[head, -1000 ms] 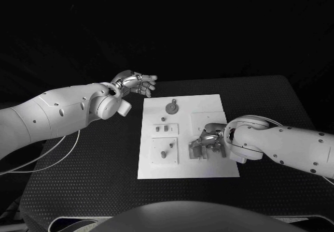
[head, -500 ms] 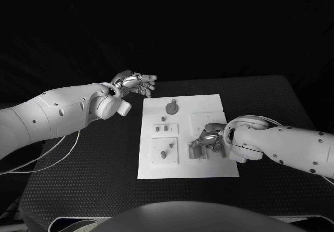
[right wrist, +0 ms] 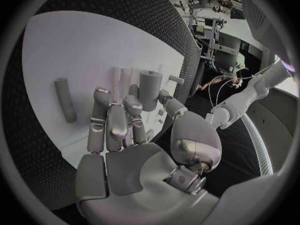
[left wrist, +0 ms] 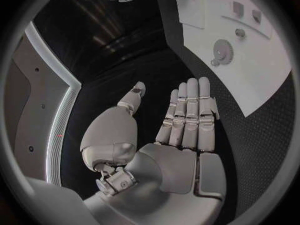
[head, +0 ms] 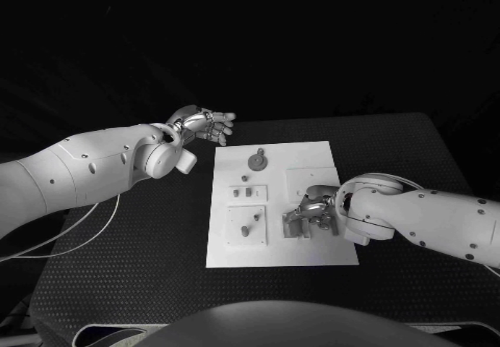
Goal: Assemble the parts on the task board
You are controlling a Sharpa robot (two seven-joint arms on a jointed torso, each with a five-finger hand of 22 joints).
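Note:
The white task board lies in the middle of the black table. On it are a gear, a small plate with two pegs and a plate with two pegs. My right hand rests low over the board's right side, above a ribbed fixture. In the right wrist view it pinches an upright grey cylinder between thumb and a finger, and another grey peg lies flat on the board. My left hand hovers off the board's far left corner, flat and empty.
A square plate sits on the board beyond my right hand. The left wrist view shows the board with the gear beyond my fingertips. Black table surface surrounds the board, and a cable trails at the left.

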